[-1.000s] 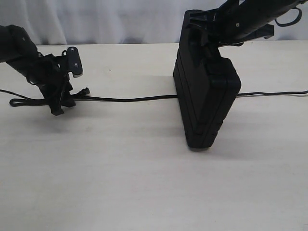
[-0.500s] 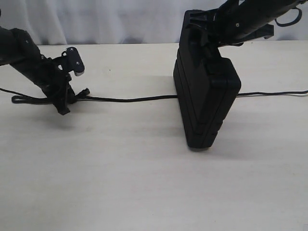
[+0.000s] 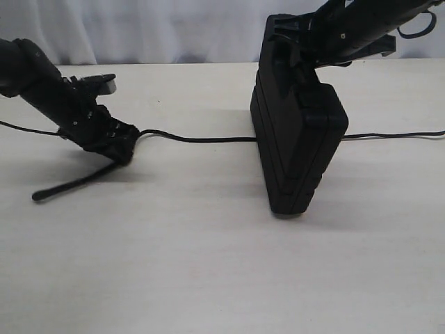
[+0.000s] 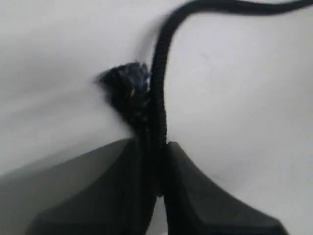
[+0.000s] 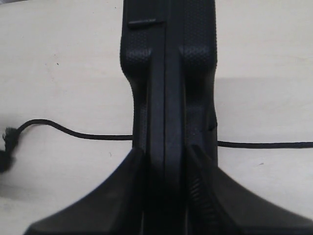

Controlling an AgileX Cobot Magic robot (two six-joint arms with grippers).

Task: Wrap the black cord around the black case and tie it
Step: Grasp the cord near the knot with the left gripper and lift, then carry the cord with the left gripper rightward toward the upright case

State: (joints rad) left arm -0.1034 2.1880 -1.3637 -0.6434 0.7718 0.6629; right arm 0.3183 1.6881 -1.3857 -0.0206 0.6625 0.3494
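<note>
Evidently the left pincer (image 4: 154,147) had pressed together on the black cord (image 3: 201,140), pinching two strands side by side, with the frayed end (image 4: 124,85) poking out just beyond its tips. From that grip the cord ran away across the desk (image 3: 208,264) to the black case (image 3: 299,139), which stood on edge, well apart from the left pincer and clamped at its top between the jaws of the right pincer (image 5: 165,154). The cord showed again on the far side of the case (whether it passed under or behind it I could not tell).

I judged the hold near the frayed end the weak point: a hard pull could draw the short strand out of the jaws. A tug along the desk might also drag the case askew in the right pincer's grip, if the cord were trapped beneath it.

A second before, the left pincer stood spread over the cord with its wrist more upright; now it was shut and leaning low. The cord beside it had bowed upward, and the dark trailing length behind it had swung round. The case and right pincer had not moved.
</note>
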